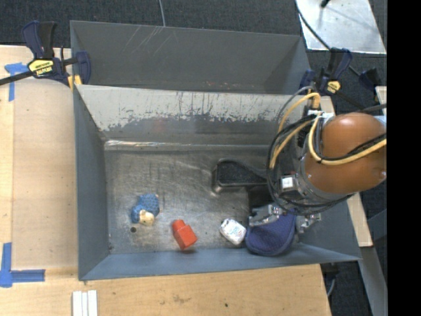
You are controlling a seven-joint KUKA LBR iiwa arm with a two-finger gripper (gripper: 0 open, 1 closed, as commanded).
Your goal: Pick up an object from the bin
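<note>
My gripper point(284, 217) is low in the bin's front right corner, under the arm's orange dome. It stands open, its metal fingertips point(263, 213) spread to either side of the top of a dark blue soft pouch-like thing point(270, 239) that lies against the front wall. A small white and grey thing point(232, 231) lies just left of the blue one, touching or nearly touching it. A black handled thing point(231, 175) lies behind the gripper towards the middle of the bin floor, with its right end hidden by the arm.
An orange-red block point(184, 235) lies near the front wall left of the white thing. A small blue and yellow toy point(145, 209) sits further left. The arm with its cables covers the bin's right side.
</note>
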